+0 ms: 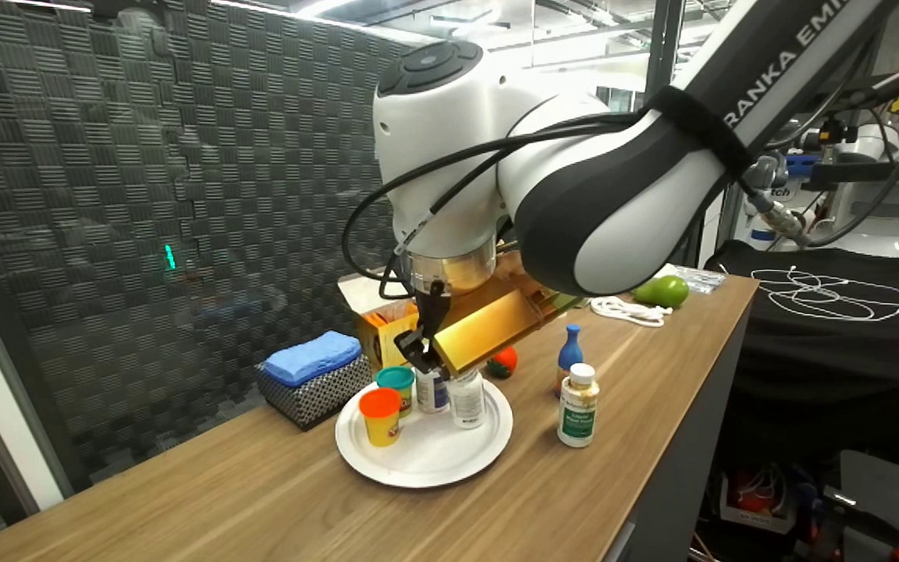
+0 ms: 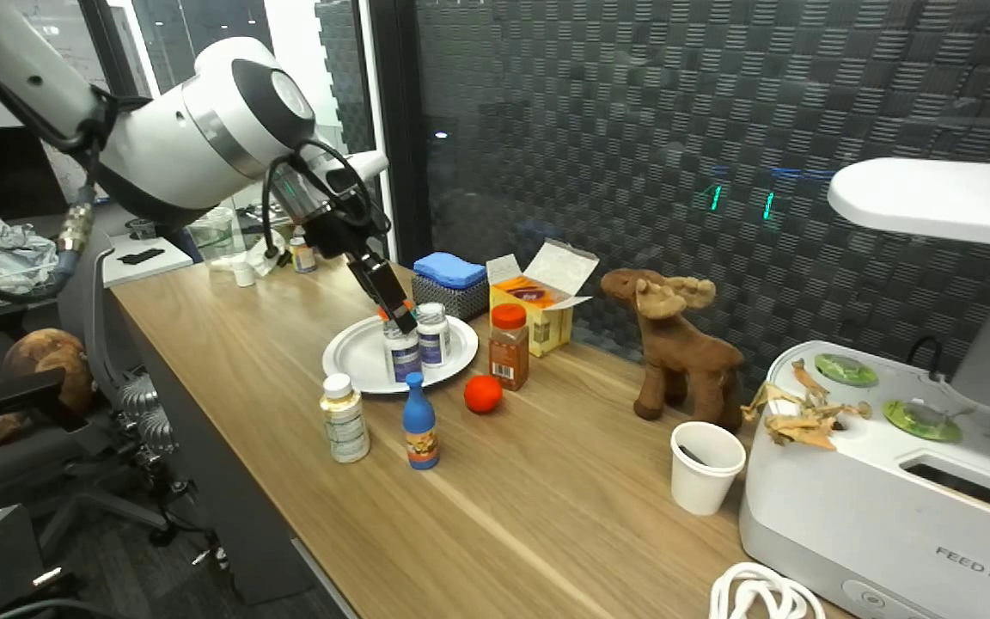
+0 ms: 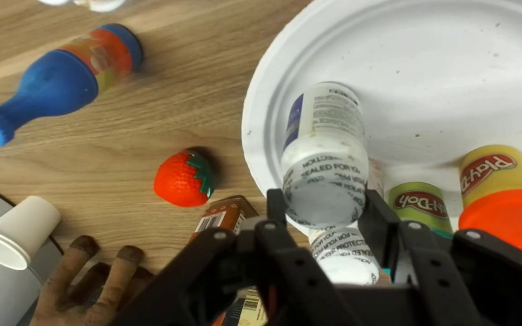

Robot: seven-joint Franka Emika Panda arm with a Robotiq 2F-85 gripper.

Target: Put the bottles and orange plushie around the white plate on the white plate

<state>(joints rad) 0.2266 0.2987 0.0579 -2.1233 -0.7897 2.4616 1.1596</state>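
Observation:
The white plate (image 1: 426, 466) stands on the wooden counter. My gripper (image 3: 325, 201) points down, its fingers touching both sides of the cap of a white bottle (image 3: 331, 115). That bottle stands upright on the plate, near its edge, in both exterior views (image 1: 467, 402) (image 2: 403, 359). A second white bottle (image 2: 433, 337) stands beside it on the plate. Off the plate stand a blue bottle (image 2: 420, 425), a white-capped bottle with yellowish contents (image 2: 345, 421) and a red-capped brown bottle (image 2: 509, 348). A red-orange strawberry-shaped thing (image 3: 181, 179) lies beside the plate; no other orange plushie shows.
Two Play-Doh tubs, orange-lidded (image 1: 381, 417) and teal-lidded (image 1: 396, 380), stand on the plate. Behind are a box with a blue cloth (image 1: 313, 359) and an open yellow box (image 2: 542, 305). A brown moose plushie (image 2: 675, 344), paper cup (image 2: 705, 468) and white planter (image 2: 873, 490) stand farther along.

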